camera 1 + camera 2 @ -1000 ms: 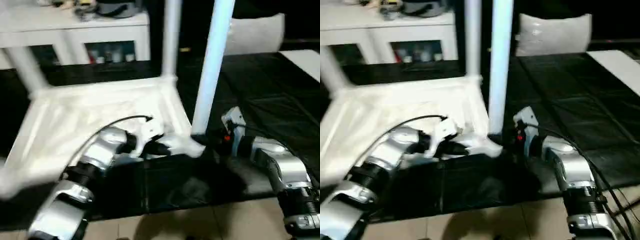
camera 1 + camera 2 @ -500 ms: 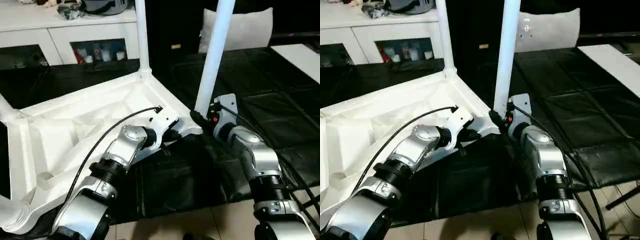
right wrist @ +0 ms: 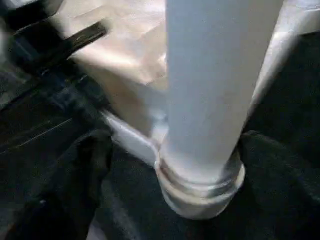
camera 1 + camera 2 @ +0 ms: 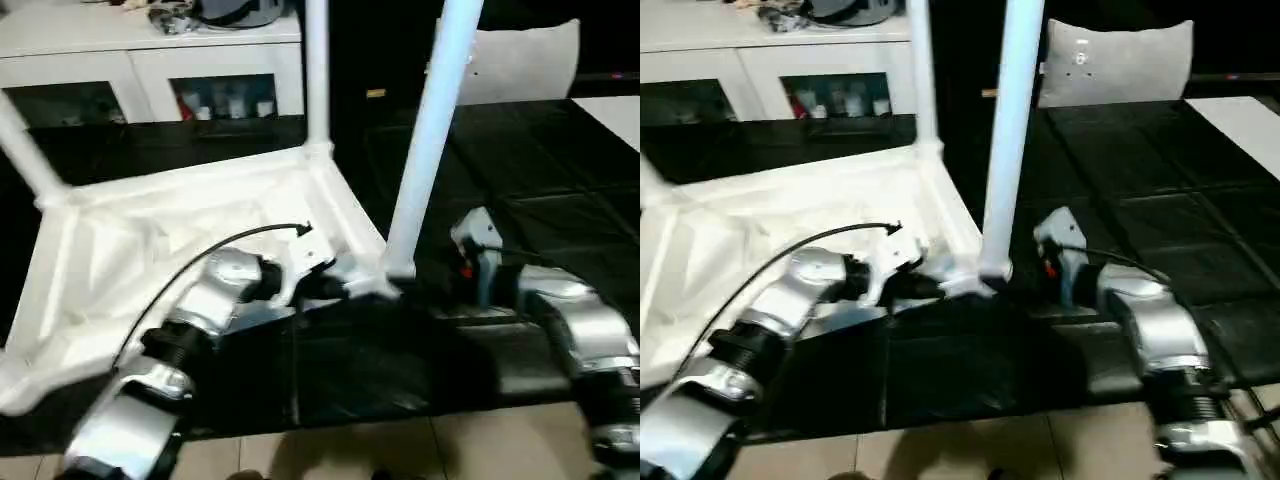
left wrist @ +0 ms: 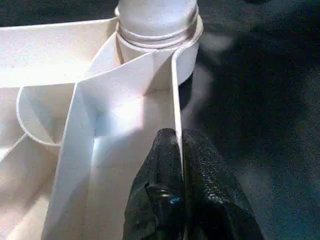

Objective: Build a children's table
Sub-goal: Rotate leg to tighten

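Four legs stand up from the upside-down children's table point(image 4: 170, 250) on the black-covered bench point(image 4: 540, 180), ribbed underside up so the corner sockets are reachable. Nearest leg point(image 4: 425, 140) sits in its round corner socket point(image 5: 165, 42), looks seated. Left end effector point(image 5: 177, 165) pinches the thin rim wall right by that corner, I'd guess to keep the top from sliding. Right end effector point(image 4: 468, 262) sits just beside the leg base, apart from it; its fingers are about half open.

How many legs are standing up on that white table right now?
4: one leg at the near corner, one at the far corner, one far left, one near left at the picture's edge.
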